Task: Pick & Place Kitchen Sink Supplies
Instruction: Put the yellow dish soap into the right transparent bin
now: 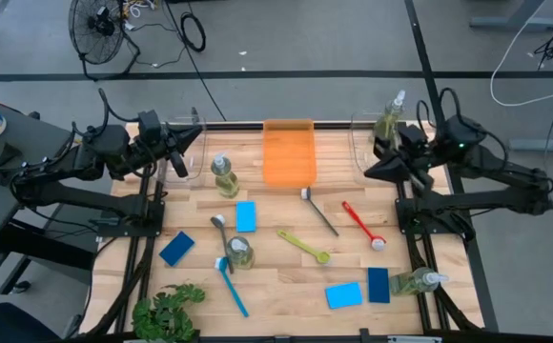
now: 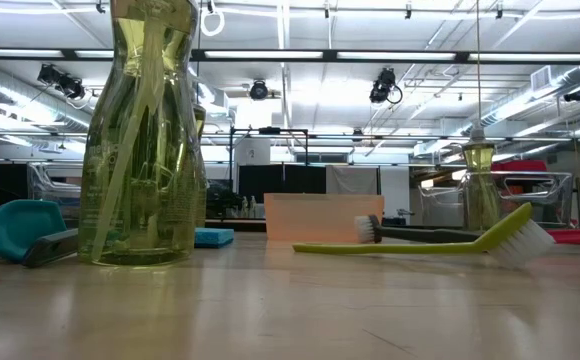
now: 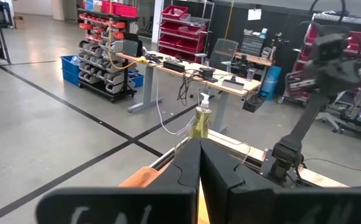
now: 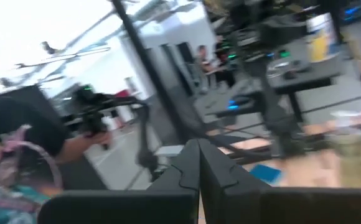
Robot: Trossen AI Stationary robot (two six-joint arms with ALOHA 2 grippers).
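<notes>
A: Checking grippers. Left gripper (image 1: 183,164) sits at the table's 10 o'clock corner, fingers pressed together, nothing in them. Right gripper (image 1: 379,170) at 2 o'clock, fingers also together, nothing held.

B: Supplies?

A: All on the table (image 1: 286,286). Four pump bottles: bottle A (image 1: 224,177) at 11 o'clock, standing; bottle B (image 1: 239,252) left of centre; bottle C (image 1: 418,280) lying at 4 o'clock; bottle D (image 1: 387,122) at 1 o'clock in a clear bin (image 1: 358,143), close to the right gripper.

B: Sponges?

A: Light-blue sponge (image 1: 246,216) just above bottle B. Dark-blue sponge (image 1: 176,248) at 9 o'clock. Second light-blue sponge (image 1: 344,295) and second dark-blue sponge (image 1: 378,285) side by side at 5 o'clock, beside bottle C.

B: Brushes?

A: Blue brush (image 1: 231,286) at 7 o'clock. Yellow-green brush (image 1: 303,245) at centre. Black brush (image 1: 318,210) just above it. Red brush (image 1: 363,226) at 3 o'clock. One more dark brush (image 1: 221,238) touching bottle B.

B: Others?

A: Orange tray (image 1: 289,152) at 12 o'clock, plant (image 1: 169,312) at 7 o'clock corner.
</notes>
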